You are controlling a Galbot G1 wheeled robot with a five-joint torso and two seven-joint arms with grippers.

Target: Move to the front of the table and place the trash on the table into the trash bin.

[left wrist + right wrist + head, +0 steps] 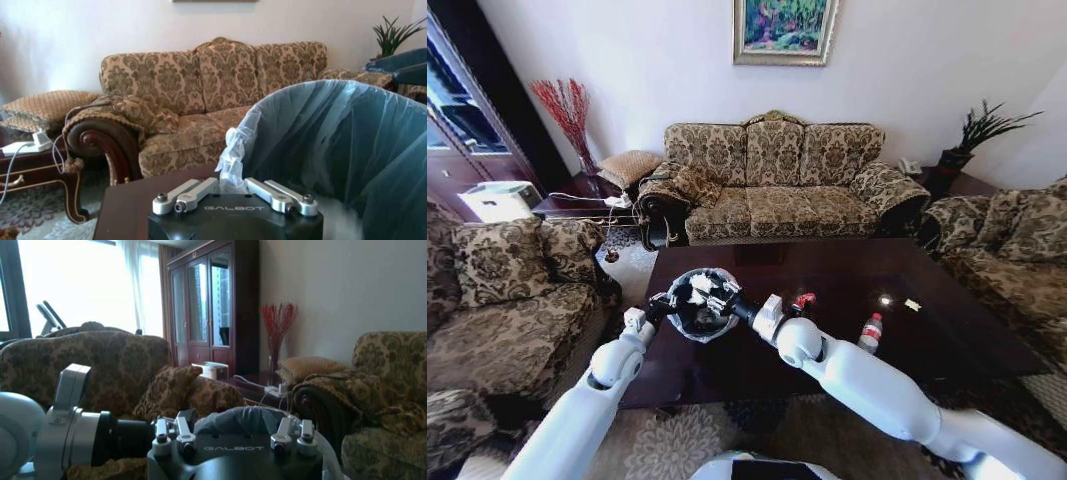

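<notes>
Both grippers meet at the bin, centre frame on the worktop. Left gripper pinches its thin, slippery liner; right gripper fingers spread above. Bottle, lower right: light, crushable; grasp mid-body.

A home living room: patterned damask sofas ring a dark coffee table, with a framed painting, wooden glass-door cabinet and what seems dried red branches.

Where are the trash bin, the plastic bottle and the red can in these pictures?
trash bin (689, 330): head view, on the bag-lined front rim.
plastic bottle (870, 334): head view, on the middle of its body.
red can (804, 299): head view, on its red side.
</notes>
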